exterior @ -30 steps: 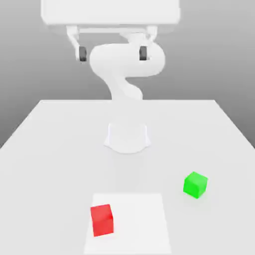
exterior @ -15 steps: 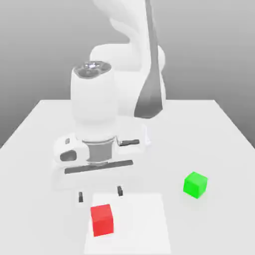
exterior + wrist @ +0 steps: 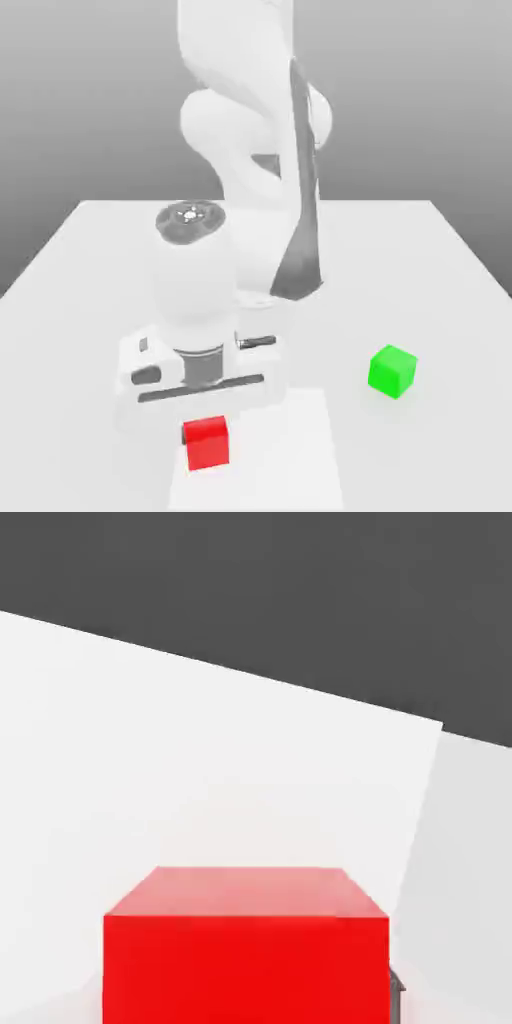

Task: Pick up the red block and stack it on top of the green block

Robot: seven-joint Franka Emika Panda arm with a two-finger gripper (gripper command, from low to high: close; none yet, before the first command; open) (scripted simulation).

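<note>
Red block (image 3: 206,443) sits on the white square mat (image 3: 290,450) near the front edge of the table (image 3: 90,260), at roughly 7 o'clock from the table's centre in the exterior view. It rests flat, upright, on the mat's 9 o'clock side.

Gripper (image 3: 204,418) is down directly over the red block, pointing straight down; the hand body hides the block's rear upper edge. Jaws are drawn together on the red block, held partly open by its width. Fingers themselves are mostly hidden behind the hand housing and the block. In the hand view the red block (image 3: 245,952) sits right up against the camera, with a sliver of dark finger (image 3: 397,992) just beside its edge.

Block looks grounded on the mat, no visible gap beneath it.

Green block (image 3: 392,371) sits on bare table at about 4 o'clock from centre, off the mat, well apart from the red block and at roughly 2 o'clock from it. Nothing touches it.

Arm (image 3: 250,130) rises from the base at 12 o'clock of the table and folds forward and down to the hand.
</note>
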